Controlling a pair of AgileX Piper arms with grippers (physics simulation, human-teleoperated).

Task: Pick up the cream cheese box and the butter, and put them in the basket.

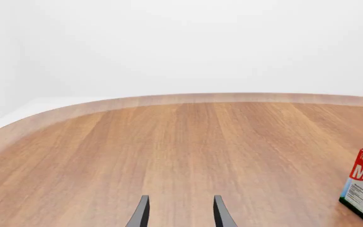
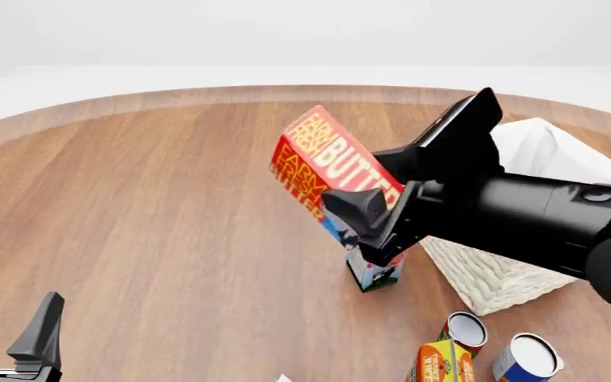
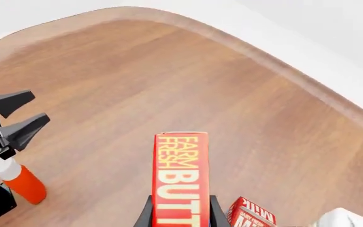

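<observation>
The right gripper (image 2: 375, 219) is clamped on the butter (image 2: 327, 171), holding the red box tilted in the air above the middle of the wooden table (image 2: 157, 207), with the lettered face turned toward the near side. In the right wrist view the two fingers (image 3: 145, 215) press against both long sides of the butter (image 3: 180, 177). Directly below the held box stands the milk carton (image 2: 372, 270), mostly hidden by the arm. The basket (image 2: 496, 278) sits on the right side of the table, just beside the carton and partly covered by the right arm. Near the front edge, on the right, stand two open cans (image 2: 463, 328) and an orange-yellow carton (image 2: 438, 362). The left gripper (image 2: 13, 326) hovers at the near left corner with its fingers apart and nothing between them. An orange bottle with a white cap (image 3: 17, 182) stands close to it. The cream cheese box cannot be identified in any view.
</observation>
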